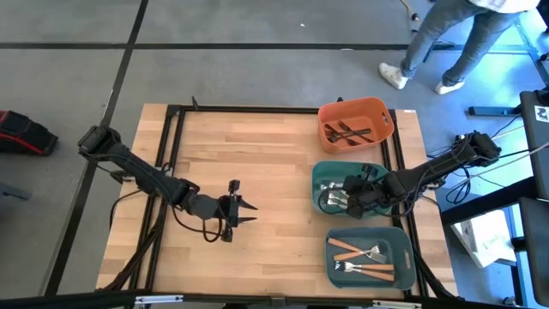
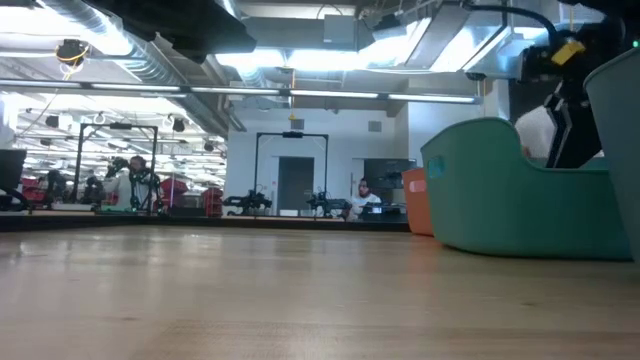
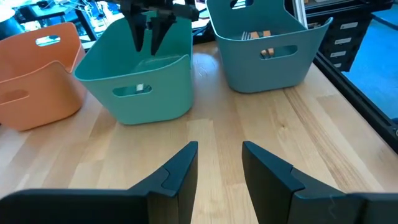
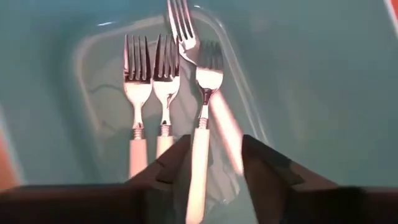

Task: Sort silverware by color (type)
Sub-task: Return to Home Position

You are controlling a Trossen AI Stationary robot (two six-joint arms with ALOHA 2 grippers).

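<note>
My right pincer [image 1: 352, 197] hangs spread and empty over the green bin [image 3: 149, 93], white-handled forks [image 4: 138, 93] lying inside; sorting isn't done, so next I close that pincer again, while my left pincer [image 1: 246, 213] waits open over the table [image 1: 257, 146].

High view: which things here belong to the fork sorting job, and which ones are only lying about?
Job: dark forks in the orange bin; white-handled forks in the teal bin, right hand over it; orange-handled forks in the blue bin; left hand, over bare table.
Lying about: black and red bag off the table; person's legs beyond it.
</note>
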